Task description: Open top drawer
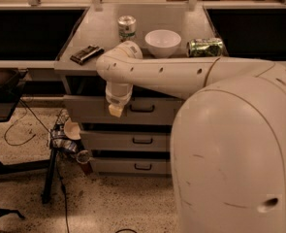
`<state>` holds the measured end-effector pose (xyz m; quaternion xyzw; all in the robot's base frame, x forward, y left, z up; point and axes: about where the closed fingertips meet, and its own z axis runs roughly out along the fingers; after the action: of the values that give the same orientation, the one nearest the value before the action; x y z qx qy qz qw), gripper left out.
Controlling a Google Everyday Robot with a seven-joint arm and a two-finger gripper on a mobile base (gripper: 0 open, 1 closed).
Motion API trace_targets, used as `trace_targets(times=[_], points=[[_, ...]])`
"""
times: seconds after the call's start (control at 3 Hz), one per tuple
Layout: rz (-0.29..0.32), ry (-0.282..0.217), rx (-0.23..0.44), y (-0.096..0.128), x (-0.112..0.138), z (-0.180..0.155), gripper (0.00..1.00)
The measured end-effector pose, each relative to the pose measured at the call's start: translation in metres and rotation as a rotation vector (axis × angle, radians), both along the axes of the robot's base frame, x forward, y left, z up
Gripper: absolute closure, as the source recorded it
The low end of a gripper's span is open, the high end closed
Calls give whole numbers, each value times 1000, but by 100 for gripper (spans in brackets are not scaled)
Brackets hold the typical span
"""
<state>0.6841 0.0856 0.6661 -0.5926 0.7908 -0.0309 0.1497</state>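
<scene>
While the top drawer (91, 109) looks partly open from here, I'm treating this as the grasping step. Far left: cables and floor clutter (65, 140) beside the cabinet, which I judge clear of the drawer's travel. On the counter (99, 33) above: black flat device (87, 54), upright can (127, 28), white bowl (163, 42), green can (205, 47) on its side.

The gripper (116, 109) hangs tip-down in front of the drawer face, just left of the black handle (142, 109) and not on it. It's partly open and closing; I can't tell if it touches the face.

Plan: finish closing here, then keep pulling straight out along the slides. No sideways load or it binds. Pull slowly, because a jolt could roll the green can. The two narrower drawers (113, 142) below aren't my target. The robot body (239, 144) hides the cabinet's right side.
</scene>
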Motion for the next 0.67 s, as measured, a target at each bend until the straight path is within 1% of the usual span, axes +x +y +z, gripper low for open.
trace_targets(times=[0.33, 0.67], points=[[0, 0, 0, 0, 0, 9, 88], [0, 0, 0, 0, 0, 15, 100]])
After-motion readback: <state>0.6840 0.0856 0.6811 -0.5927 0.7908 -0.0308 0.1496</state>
